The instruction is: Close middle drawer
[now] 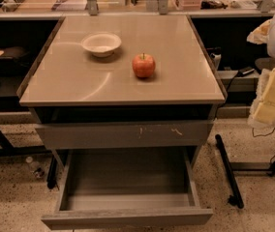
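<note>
The middle drawer [128, 178] is pulled far out toward me below the cabinet top. Its bare grey floor and walls are empty, and its plain flat front [127, 218] is at the bottom of the camera view. Above it is the taller drawer front with pale scratch marks [123, 134], almost flush under the top. My gripper [272, 96], pale and blocky on the white arm, hangs at the right edge of the view. It is to the right of the cabinet well above tabletop height, well apart from the drawer and touching nothing.
A white bowl [101, 43] and a red apple [144, 65] sit on the beige cabinet top [69, 81]. A black bar [229, 170] lies on the floor to the drawer's right. A small bottle [33, 167] lies on the floor at left. Dark shelves stand behind.
</note>
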Motion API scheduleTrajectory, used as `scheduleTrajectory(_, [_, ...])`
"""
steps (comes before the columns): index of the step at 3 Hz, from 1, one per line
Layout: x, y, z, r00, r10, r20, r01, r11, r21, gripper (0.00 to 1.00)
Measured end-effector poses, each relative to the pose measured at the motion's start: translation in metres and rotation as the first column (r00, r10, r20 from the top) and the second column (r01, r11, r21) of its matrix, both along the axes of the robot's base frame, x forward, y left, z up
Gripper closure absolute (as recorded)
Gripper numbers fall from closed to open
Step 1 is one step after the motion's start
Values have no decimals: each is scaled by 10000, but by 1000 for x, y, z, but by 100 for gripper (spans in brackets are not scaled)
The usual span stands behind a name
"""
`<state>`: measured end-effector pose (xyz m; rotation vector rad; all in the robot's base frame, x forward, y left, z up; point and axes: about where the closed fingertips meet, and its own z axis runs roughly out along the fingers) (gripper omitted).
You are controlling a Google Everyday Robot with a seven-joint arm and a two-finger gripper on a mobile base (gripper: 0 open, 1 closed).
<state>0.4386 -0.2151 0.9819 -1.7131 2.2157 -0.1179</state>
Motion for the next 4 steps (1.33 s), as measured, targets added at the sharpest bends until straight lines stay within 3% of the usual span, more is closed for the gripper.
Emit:
scheduleTrajectory(1, [0,0,0,10000,0,0,0,10000,0,0])
scheduleTrajectory(2, [-2,-6,-42,9986,-188,-488,201,9995,258,0])
scheduleTrajectory(3, [-15,-20,-119,9901,-496,-1312,607,9948,820,0])
scheduleTrajectory(4, [-34,-31,-179,9868,-419,-1564,577,9935,980,18])
